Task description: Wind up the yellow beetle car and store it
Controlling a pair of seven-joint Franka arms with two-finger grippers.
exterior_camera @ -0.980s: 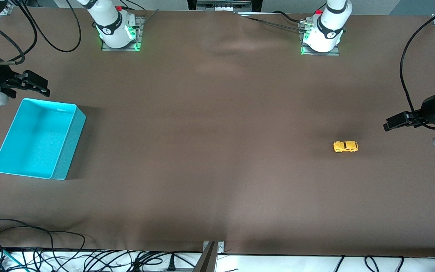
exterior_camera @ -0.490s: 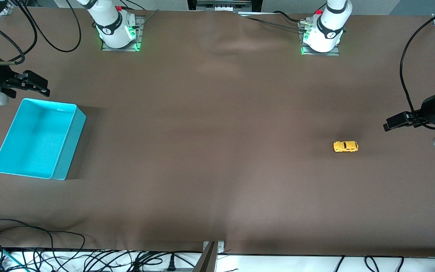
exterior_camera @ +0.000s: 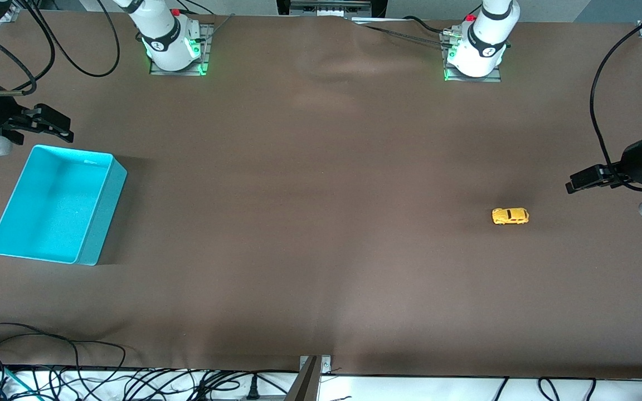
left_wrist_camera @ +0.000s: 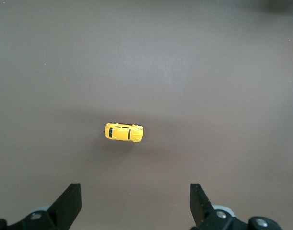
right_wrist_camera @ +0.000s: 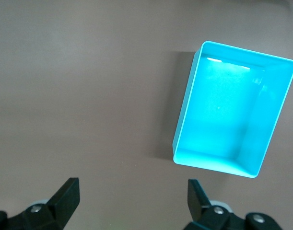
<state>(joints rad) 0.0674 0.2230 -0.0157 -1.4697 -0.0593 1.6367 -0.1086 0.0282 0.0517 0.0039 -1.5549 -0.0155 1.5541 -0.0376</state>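
Note:
The yellow beetle car (exterior_camera: 510, 216) stands on its wheels on the brown table toward the left arm's end; it also shows in the left wrist view (left_wrist_camera: 123, 132). My left gripper (exterior_camera: 577, 182) is open and empty, up in the air beside the car toward the table's end (left_wrist_camera: 135, 203). The turquoise bin (exterior_camera: 59, 203) sits empty toward the right arm's end; it shows in the right wrist view (right_wrist_camera: 232, 110). My right gripper (exterior_camera: 53, 125) is open and empty, hovering high above the bin's far corner.
The two arm bases (exterior_camera: 173, 47) (exterior_camera: 474, 53) stand along the table's robot edge. Black cables (exterior_camera: 76, 373) lie off the table's edge nearest the front camera. A metal bracket (exterior_camera: 310, 373) sits at that edge.

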